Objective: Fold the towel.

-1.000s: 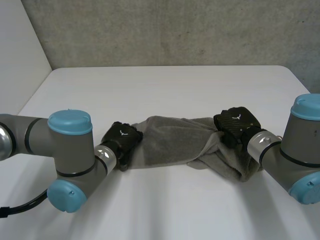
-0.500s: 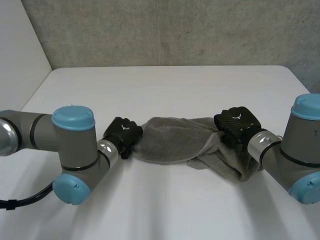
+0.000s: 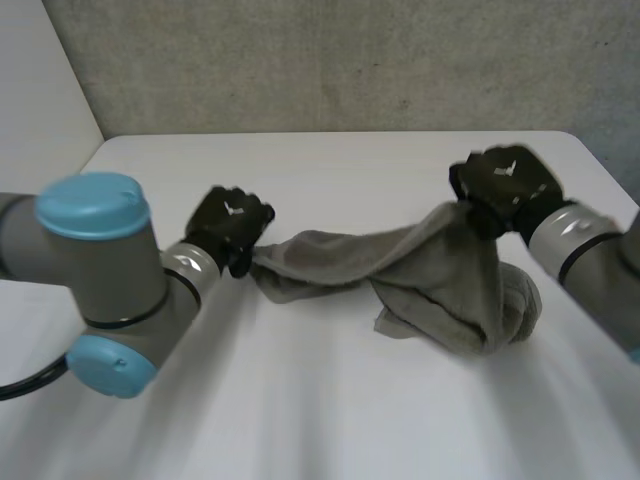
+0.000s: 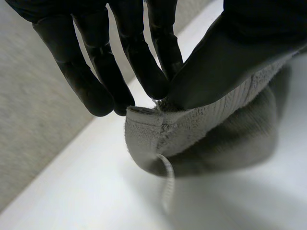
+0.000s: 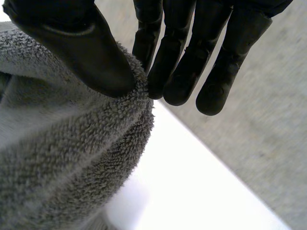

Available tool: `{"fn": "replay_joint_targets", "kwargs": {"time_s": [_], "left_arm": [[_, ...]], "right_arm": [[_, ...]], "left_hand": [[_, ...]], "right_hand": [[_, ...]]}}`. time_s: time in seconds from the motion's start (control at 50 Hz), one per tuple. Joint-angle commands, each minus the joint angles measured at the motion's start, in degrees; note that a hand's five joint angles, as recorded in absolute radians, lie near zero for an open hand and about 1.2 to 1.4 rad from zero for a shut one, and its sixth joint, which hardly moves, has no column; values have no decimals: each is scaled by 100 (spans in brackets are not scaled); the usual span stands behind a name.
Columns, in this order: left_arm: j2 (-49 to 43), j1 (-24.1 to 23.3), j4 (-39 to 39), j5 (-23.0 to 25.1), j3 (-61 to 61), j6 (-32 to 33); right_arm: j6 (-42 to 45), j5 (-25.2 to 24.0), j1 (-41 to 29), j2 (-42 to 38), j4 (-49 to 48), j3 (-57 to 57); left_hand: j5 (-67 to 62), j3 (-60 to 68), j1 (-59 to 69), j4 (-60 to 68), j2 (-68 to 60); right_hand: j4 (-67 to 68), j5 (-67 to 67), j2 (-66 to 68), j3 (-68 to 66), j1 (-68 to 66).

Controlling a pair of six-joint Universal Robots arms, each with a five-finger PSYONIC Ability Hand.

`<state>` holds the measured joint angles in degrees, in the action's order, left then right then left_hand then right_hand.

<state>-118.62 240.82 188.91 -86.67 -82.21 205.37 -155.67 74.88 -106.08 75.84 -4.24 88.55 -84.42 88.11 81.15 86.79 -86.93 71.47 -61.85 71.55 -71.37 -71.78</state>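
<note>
Where the head view looks down on the white table [image 3: 320, 410], the grey towel [image 3: 400, 265] is strung between the two hands across the middle. The left hand [image 3: 228, 226] holds its left end well above the tabletop, and the right hand [image 3: 505, 185] holds its right end higher and farther back, so the cloth slopes up to the right. Below the right hand a bunched fold of towel hangs down and rests on the table on the near side. A grey concrete wall [image 3: 330, 60] stands behind the table's far edge. In the left wrist view, the left hand [image 4: 240, 48] pinches a hemmed corner of the towel [image 4: 201, 129] between thumb and fingertips, the cloth sagging beneath toward the table [image 4: 86, 191]. In the right wrist view, the right hand [image 5: 86, 52] is clamped on the towel [image 5: 67, 163] too, its thumb pressing a thick roll of terry against the fingers, with the table [image 5: 192, 182] below.
</note>
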Motion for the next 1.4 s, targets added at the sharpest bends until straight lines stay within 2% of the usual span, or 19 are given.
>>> {"fn": "replay_joint_targets", "kwargs": {"time_s": [0.02,0.14,0.4,0.52,0.56,0.58,0.64,0.7,0.78,0.82,0.84,0.88,0.9,0.94,0.98,1.12,1.2,1.3,1.4], "left_arm": [[980,115,5,54,-322,-585],[894,97,-4,63,-384,-647],[-592,159,5,-7,698,-603],[-899,176,269,-16,1858,-436],[-777,281,715,-147,2400,-436],[-776,282,717,-148,2403,-436],[-155,361,1733,-437,2736,-541],[59,361,2053,-464,2701,-603],[340,370,2158,-438,2332,-840],[401,431,1984,-429,1887,-884],[401,431,1983,-429,1884,-884],[480,615,1668,-412,1255,-884],[480,616,1666,-412,1251,-884],[603,782,1421,-333,508,-884],[664,826,1359,-263,147,-884],[1043,1055,1332,159,-1471,-762],[1069,1090,1332,195,-1755,-709],[1008,1073,1315,212,-1904,-691],[990,1108,1323,204,-1878,-691]], "right_arm": [[62,-140,-18,713,1677,-697],[895,-175,-18,441,2498,-856],[1232,-131,-106,-966,2121,-1261],[1223,246,-317,-1344,512,-2061],[1232,658,-361,-1283,-799,-2314],[1232,660,-361,-1282,-806,-2315],[1162,870,-396,-609,-2778,-2219],[1144,809,-422,-360,-2960,-2113],[1135,352,-502,-254,-2010,-2087],[1231,-24,-519,-306,-612,-2148],[1232,-26,-519,-307,-604,-2148],[1433,-236,-554,-455,778,-2184],[1434,-237,-554,-456,784,-2184],[1749,-316,-607,-526,1800,-1974],[1829,-333,-659,-535,2083,-1807],[1786,-360,-897,-544,2217,-788],[1680,-369,-959,-588,2156,-549],[1365,-325,-959,-974,1840,-461],[1171,-307,-906,-949,1568,-426]], "left_hand": [[1442,-811,-115,-679,693],[1442,-811,-115,-679,693],[1442,-811,-115,-679,693],[1442,-811,-115,-679,693],[1442,-811,-115,-679,693],[1442,-811,-115,-679,693],[1442,-811,-115,-679,693],[1442,-811,-115,-679,693],[1442,-811,-115,-679,693],[1442,-811,-115,-679,693],[1442,-811,-115,-679,693],[1442,-811,-115,-679,693],[1442,-811,-115,-679,693],[1442,-811,-115,-679,693],[1442,-811,-115,-679,693],[1442,-811,-115,-679,693],[1442,-811,-115,-679,693],[1442,-811,-115,-679,693],[1442,-811,-115,-679,693]], "right_hand": [[1,37,-7,-11,30],[1,37,-7,-11,30],[35,4,27,-45,-3],[52,-13,44,-61,-20],[52,-13,44,-61,-20],[52,-13,44,-61,-20],[69,-30,61,-78,-37],[69,-30,61,-78,-37],[69,-30,61,-78,-37],[52,-13,44,-62,-20],[52,-13,44,-61,-20],[52,-13,44,-61,-20],[52,-13,44,-61,-20],[35,4,27,-45,-4],[35,4,27,-45,-3],[-49,88,-57,39,81],[-419,458,-427,410,451],[-2853,2892,-2861,2843,2885],[-4083,4122,-4091,4073,4114]]}}
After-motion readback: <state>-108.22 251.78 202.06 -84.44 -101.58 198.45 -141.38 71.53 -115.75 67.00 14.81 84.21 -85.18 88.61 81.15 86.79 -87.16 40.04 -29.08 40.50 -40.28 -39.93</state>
